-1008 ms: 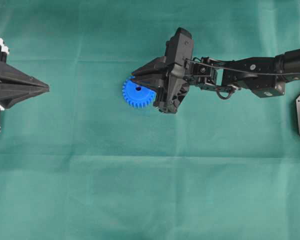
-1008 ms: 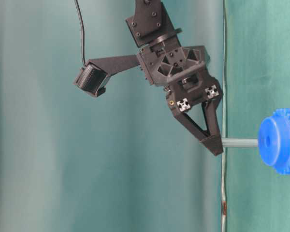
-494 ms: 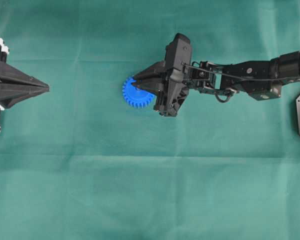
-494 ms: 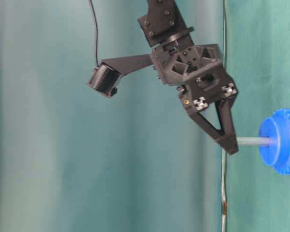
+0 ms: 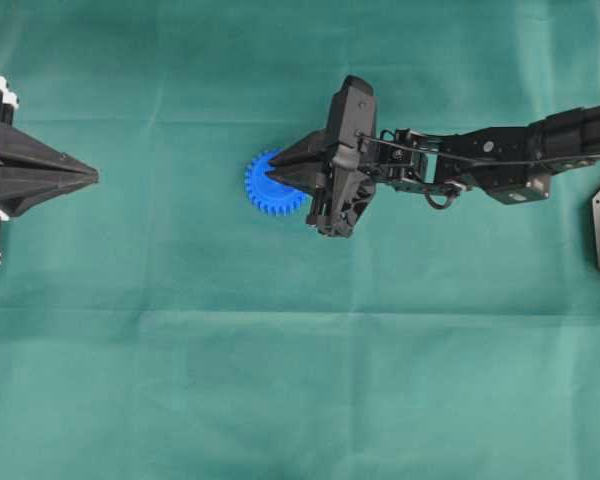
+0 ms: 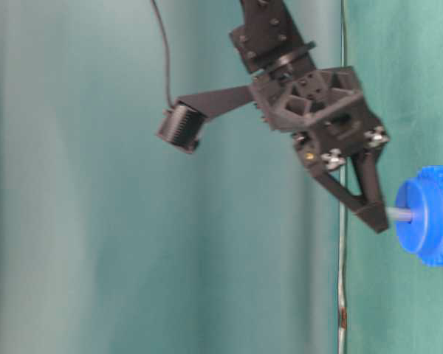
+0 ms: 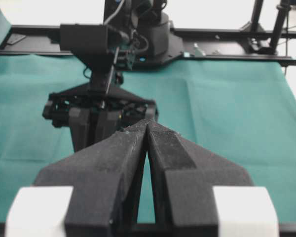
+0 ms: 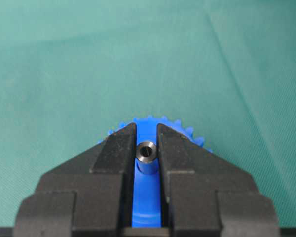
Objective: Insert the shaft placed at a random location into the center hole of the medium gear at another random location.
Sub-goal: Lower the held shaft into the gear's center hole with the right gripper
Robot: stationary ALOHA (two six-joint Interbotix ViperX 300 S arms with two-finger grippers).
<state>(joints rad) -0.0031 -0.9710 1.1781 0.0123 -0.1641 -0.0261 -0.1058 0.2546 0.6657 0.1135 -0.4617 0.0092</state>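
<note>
So the right pincer (image 5: 272, 172) is clamped on the shaft (image 8: 147, 152), gripping it near its top end between both fingers. The shaft's lower end sits in the hub of the medium gear (image 5: 270, 188), right where the center hole is, with only a short stub of pin showing between fingertips and hub in the table-level view (image 6: 400, 214). The hole itself is covered, so can't say how deep it goes. The gear lies flat on the green cloth of the desk (image 5: 280, 380), a bit left of middle in the overhead view, with open cloth all around it. The left pincer (image 5: 90, 177) is parked well apart at the left edge, fingers pressed together on nothing.
</note>
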